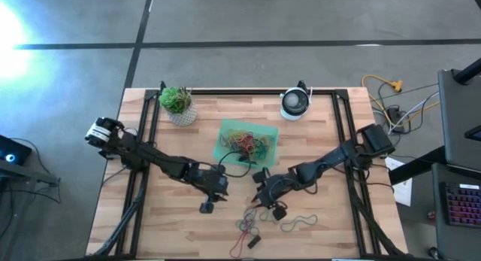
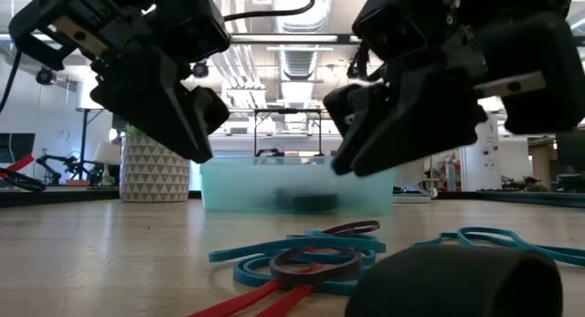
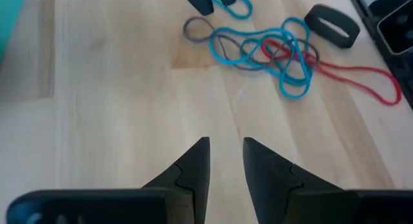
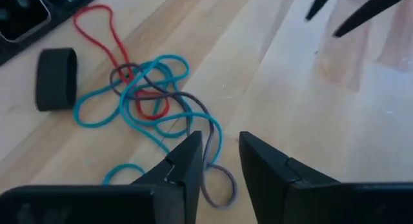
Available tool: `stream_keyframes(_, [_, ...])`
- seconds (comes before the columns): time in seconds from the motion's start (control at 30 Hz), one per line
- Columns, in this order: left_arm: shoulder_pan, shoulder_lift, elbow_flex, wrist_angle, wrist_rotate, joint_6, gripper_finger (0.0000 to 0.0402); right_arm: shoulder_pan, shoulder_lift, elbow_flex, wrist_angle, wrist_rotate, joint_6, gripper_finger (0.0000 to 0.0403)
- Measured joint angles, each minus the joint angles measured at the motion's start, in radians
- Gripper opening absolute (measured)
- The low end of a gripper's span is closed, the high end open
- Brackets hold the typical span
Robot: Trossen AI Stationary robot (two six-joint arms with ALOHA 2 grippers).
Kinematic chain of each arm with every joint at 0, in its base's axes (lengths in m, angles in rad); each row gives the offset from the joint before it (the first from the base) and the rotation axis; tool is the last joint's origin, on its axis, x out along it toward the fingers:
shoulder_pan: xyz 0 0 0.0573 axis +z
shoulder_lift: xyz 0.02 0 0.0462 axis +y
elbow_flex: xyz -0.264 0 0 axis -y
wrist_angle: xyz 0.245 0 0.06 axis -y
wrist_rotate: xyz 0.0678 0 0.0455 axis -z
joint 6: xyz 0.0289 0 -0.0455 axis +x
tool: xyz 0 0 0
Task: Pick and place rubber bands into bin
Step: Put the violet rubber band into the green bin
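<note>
STEP: pick next band | RIGHT: right gripper (image 4: pixel 218 161) fingers slightly apart, empty, over tangled blue, red and grey rubber bands (image 4: pixel 151 95) on table | LEFT: left gripper (image 3: pixel 226 162) fingers slightly apart, empty, nearby | BIN: translucent green plastic tray (image 1: pixel 225 132) beyond, holding bands | ADVICE: straddle one strand, close, lift clear.

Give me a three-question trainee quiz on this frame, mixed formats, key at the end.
1. True or false: the bin already holds rubber bands.
2. Which gripper is nearer the loose rubber bands on the table: A) left gripper B) right gripper?
3. Fill in: the wide black band lies ____ the tangle of thin bands, not inside it.

Key: 1 true. 2 B. 3 beside.
</note>
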Motion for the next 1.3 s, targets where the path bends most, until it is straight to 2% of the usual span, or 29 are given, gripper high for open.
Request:
stream_keyframes(0.23, [0.000, -0.003, 0.000, -0.017, 0.000, -0.001, 0.0077, 0.000, 0.051, 0.049, -0.082, -0.023, -0.008, 0.0129])
stream_keyframes(0.47, [0.000, -0.003, 0.000, -0.017, 0.000, 0.003, 0.0077, 0.000, 0.054, 0.061, -0.120, -0.023, -0.008, 0.0131])
stream_keyframes(0.77, [0.000, -0.003, 0.000, -0.016, -0.003, 0.003, 0.0077, 0.000, 0.056, 0.060, -0.170, 0.003, -0.025, 0.0093])
stream_keyframes(1.0, [0.000, -0.003, 0.000, -0.016, -0.003, 0.004, 0.0077, 0.000, 0.056, 0.060, -0.195, 0.034, -0.066, 0.0018])
stream_keyframes(1.3, [0.001, -0.003, 0.000, -0.016, -0.007, 0.005, 0.0077, 0.000, 0.048, 0.075, -0.191, 0.064, -0.078, 0.0009])
